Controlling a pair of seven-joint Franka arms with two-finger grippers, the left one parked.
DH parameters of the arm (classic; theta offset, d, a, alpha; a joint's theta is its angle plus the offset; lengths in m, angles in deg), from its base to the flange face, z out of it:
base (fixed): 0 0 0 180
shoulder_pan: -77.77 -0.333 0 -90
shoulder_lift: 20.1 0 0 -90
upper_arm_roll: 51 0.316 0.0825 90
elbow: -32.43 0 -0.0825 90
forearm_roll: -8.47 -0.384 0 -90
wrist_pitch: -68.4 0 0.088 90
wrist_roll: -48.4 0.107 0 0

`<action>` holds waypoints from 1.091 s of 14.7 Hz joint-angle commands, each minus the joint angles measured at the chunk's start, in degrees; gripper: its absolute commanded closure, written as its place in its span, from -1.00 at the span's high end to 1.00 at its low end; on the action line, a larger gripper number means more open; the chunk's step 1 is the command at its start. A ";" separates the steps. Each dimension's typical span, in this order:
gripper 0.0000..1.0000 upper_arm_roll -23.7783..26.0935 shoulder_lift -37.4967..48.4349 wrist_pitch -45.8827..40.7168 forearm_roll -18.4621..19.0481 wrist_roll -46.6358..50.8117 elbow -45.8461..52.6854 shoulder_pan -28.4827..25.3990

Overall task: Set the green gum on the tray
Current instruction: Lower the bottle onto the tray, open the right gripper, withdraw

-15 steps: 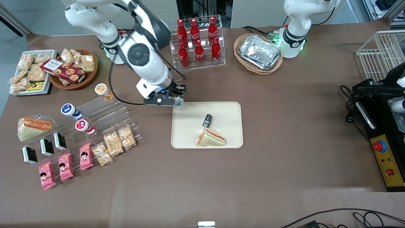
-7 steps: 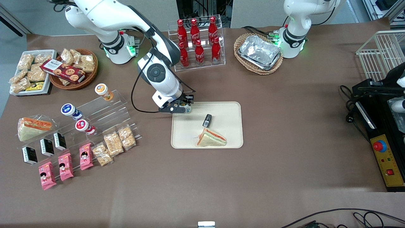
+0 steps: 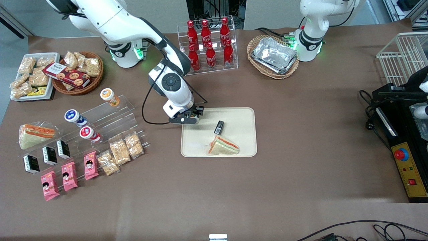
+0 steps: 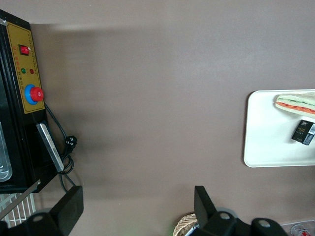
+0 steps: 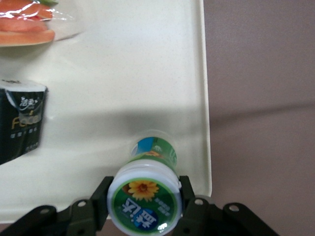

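Note:
My right gripper (image 3: 187,118) is shut on the green gum (image 5: 145,199), a small white bottle with a green-ringed flower lid and teal-green label. Its fingers (image 5: 100,196) press both sides of the lid. The gripper holds the bottle upright low over the cream-beige tray (image 5: 123,73), just inside the rim at the corner toward the working arm's end and farthest from the front camera. In the front view the gripper covers the bottle. The tray (image 3: 197,144) also carries a wrapped sandwich (image 3: 223,147) and a small black packet (image 3: 219,127).
A clear stepped stand (image 3: 113,117) toward the working arm's end holds orange-lidded (image 3: 108,96), blue-lidded (image 3: 73,116) and red-lidded (image 3: 88,133) bottles, with snack packs nearer the camera. A rack of red cola bottles (image 3: 209,45) and a basket of foil trays (image 3: 273,55) stand farther from the camera.
The right arm has swung from beside the tray to over its corner and come lower, still carrying the green gum. Nothing else moved.

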 commanded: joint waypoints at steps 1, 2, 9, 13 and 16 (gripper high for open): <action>1.00 0.12 -0.43 0.92 1.75 1.78 0.78 0.72; 1.00 0.12 -0.17 0.83 1.75 1.78 0.86 0.72; 1.00 -1.72 11.24 -12.23 1.75 -2.94 4.10 5.99; 1.00 -1.81 16.26 -27.88 0.87 -15.16 11.40 11.52; 1.00 -1.99 19.78 -37.98 -3.49 -24.98 15.88 16.70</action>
